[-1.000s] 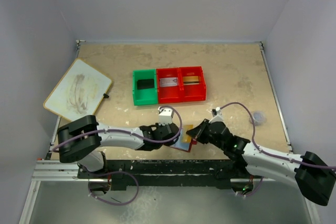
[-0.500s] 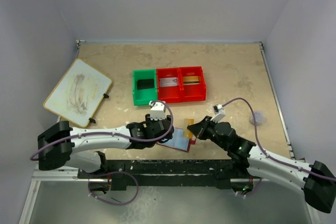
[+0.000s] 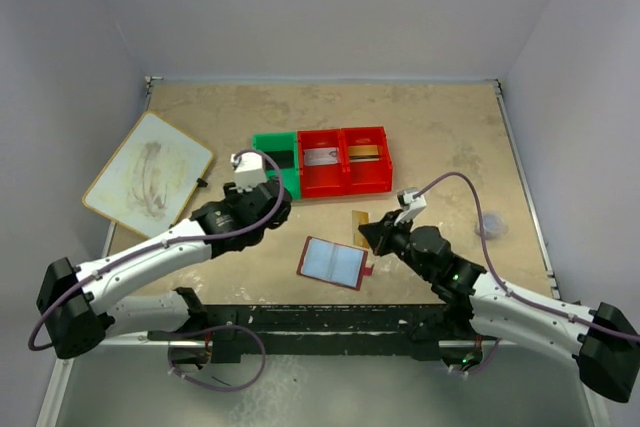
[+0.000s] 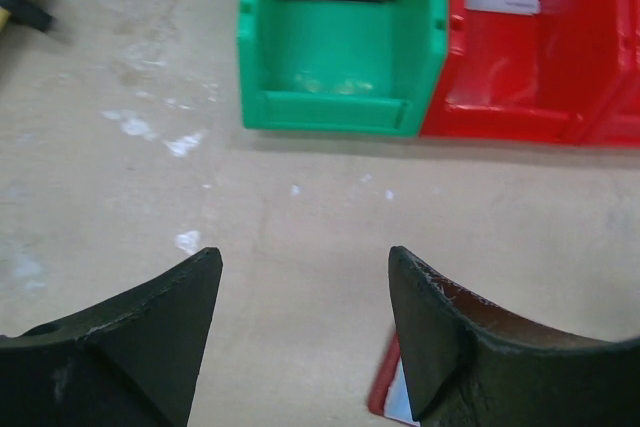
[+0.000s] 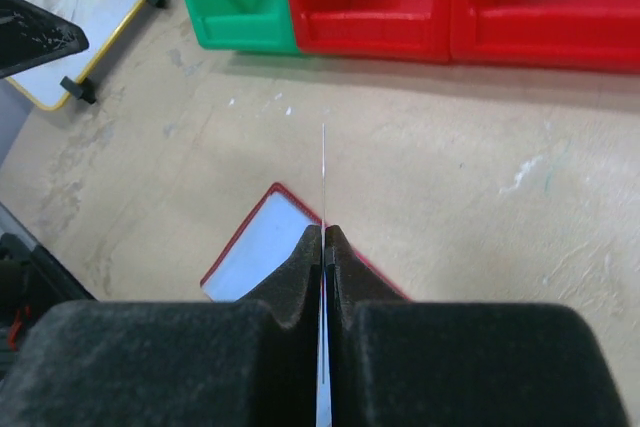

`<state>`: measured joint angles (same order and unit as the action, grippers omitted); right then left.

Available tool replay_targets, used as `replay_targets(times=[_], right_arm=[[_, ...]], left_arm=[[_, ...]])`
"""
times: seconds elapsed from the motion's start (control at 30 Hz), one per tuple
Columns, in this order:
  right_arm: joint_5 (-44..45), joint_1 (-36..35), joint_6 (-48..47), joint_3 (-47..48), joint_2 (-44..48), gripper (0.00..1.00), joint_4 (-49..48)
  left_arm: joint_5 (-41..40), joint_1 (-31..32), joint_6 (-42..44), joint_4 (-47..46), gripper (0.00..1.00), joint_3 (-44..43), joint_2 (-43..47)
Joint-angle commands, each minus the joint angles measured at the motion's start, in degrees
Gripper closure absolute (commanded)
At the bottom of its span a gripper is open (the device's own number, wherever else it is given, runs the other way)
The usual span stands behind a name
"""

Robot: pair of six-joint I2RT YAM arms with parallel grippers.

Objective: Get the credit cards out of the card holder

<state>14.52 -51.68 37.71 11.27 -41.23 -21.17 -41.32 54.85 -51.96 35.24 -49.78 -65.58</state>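
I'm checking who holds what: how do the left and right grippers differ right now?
The left gripper is open and empty; the right gripper is shut on a gold-brown card, held edge-on. The left gripper faces the green compartment; the right gripper faces the card holder. Both have dark fingers.

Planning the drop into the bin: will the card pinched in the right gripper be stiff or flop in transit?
Likely stiff: the card juts from the right gripper as one straight line, no droop. Probably very light: edge-on it is hairline thin. It might twist in the shut jaws if it clips the bin.
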Motion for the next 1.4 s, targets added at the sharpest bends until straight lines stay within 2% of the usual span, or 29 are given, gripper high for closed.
replay_targets(times=[0.0,0.2,0.33,0.4,0.57,0.9,1.37], right_arm=[[3.2,0.0,-13.4,6.2,-0.8,1.0,-2.6],[7.7,0.0,-26.8,9.4,-3.2,1.0,-3.3],[10.6,0.4,-31.7,9.5,-5.0,1.0,-8.4],[10.9,1.3,-32.6,11.6,-7.0,1.0,-7.6],[9.0,4.8,-38.1,16.7,-11.1,1.0,-5.4],[5.4,16.2,-49.0,21.6,-14.5,1.0,-5.1],[0.9,24.1,-62.2,30.6,-24.8,1.0,-4.8]], left_arm=[[-3.4,-5.8,6.3,9.4,0.34,-3.0,5.0],[-5.3,-10.5,9.7,9.8,0.33,-0.6,10.7],[-5.9,-10.6,9.5,10.0,0.33,-0.3,11.6],[-6.9,-10.6,9.8,10.4,0.33,-0.5,11.5],[-7.7,-10.6,9.8,10.6,0.33,-0.6,11.6],[-11.5,-10.5,8.2,12.5,0.32,-1.5,11.0],[-9.8,-10.5,8.8,11.6,0.32,-1.3,12.1]])
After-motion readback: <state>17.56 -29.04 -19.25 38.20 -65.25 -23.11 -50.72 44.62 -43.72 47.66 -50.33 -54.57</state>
